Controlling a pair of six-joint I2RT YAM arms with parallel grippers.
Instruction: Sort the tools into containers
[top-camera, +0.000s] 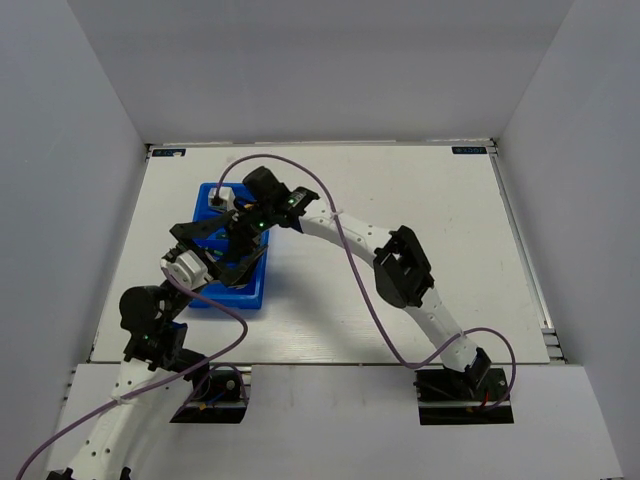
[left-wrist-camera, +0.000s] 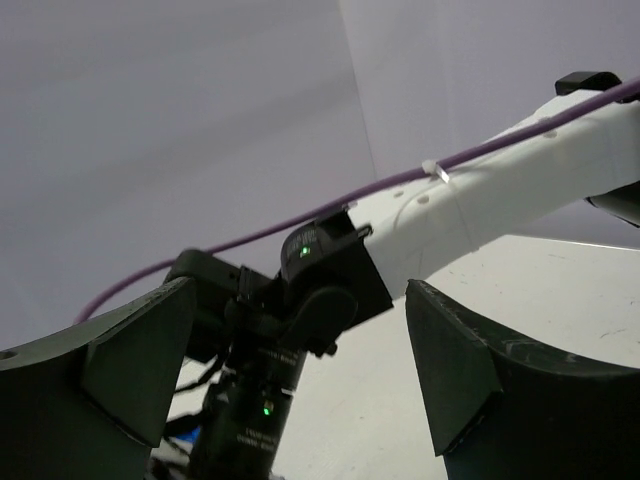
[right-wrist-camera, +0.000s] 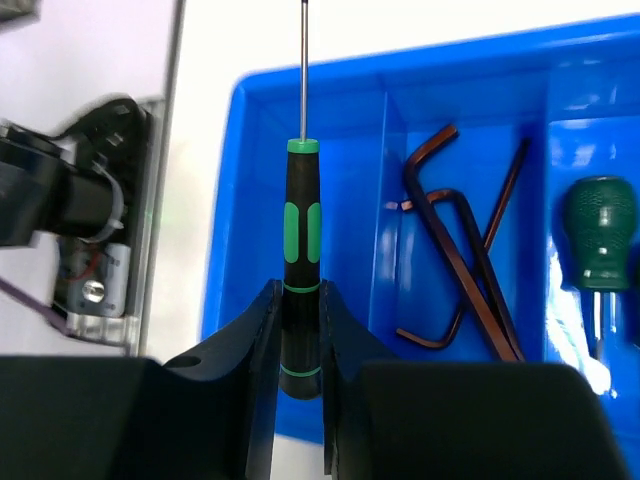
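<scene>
No legible text; two blue stickers (top-camera: 170, 153) (top-camera: 468, 150) at far corners of the table (top-camera: 430, 200) too small.

One blue bin (right-wrist-camera: 228, 250). One slim green screwdriver (right-wrist-camera: 301, 240); one stubby green screwdriver (right-wrist-camera: 598, 235) at three o'clock. Three brown hex keys (right-wrist-camera: 480, 250) between them.

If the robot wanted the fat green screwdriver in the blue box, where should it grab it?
Probably the fat green screwdriver's round handle, from straight above. The handle is its thickest part, and the blue bin's divider walls stand close beside it, closing off a sideways approach.
</scene>
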